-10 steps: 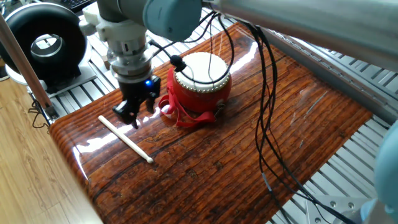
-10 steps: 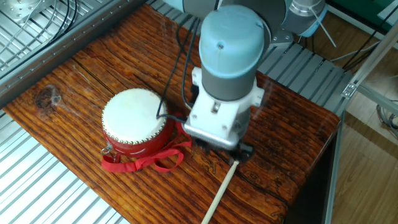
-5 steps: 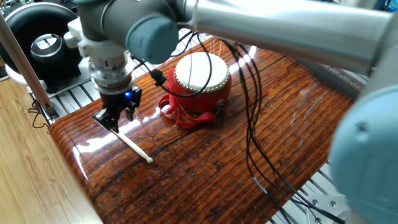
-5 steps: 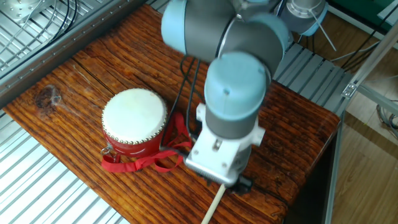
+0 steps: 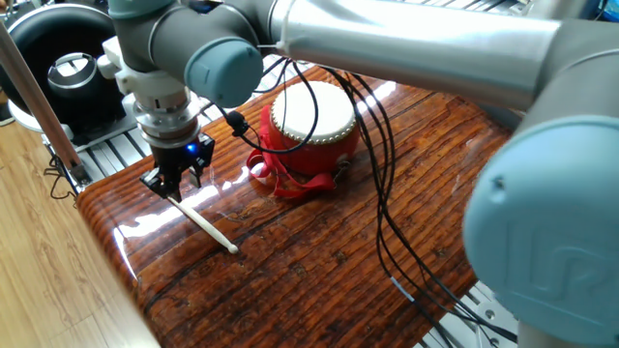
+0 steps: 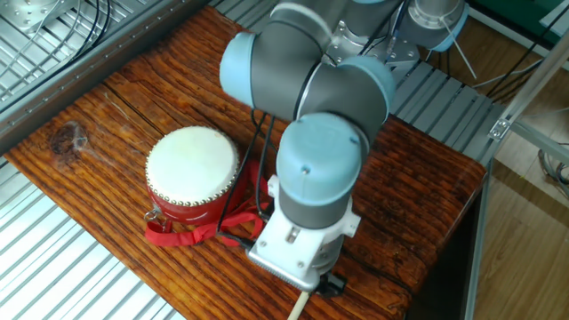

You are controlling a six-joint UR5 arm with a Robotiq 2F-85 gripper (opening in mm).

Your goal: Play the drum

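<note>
Drum (image 5: 311,126): upright on the wooden table (image 5: 426,222), skin side up, red ribbons spilled at its base toward the near edge. Nothing touches it.
Stick (image 5: 201,221): thin pale rod lying flat on the wood, well apart from the drum, running diagonally toward the table's corner.
Gripper (image 5: 176,185): pointed straight down over the stick's upper end, fingertips still a few centimetres above the wood.
Fingers: about half open, still above the stick; they do not pinch it yet. In the other fixed view the wrist hides them, with only the stick's end (image 6: 297,308) showing below.
Cables (image 5: 387,193): black loops hanging off the arm, draped past the drum's rim.
Stage: judged as the pickup of the stick; no beat on the drum yet.
Risk, grip: the hold would be near the rod's very end, so it may pivot or slip out when lifted.
Risk, surface: glossy wood; a closing finger could roll the stick away.
Risk, cables: a swing toward the drum could drag the loops over the skin or snag the ribbons.
</note>
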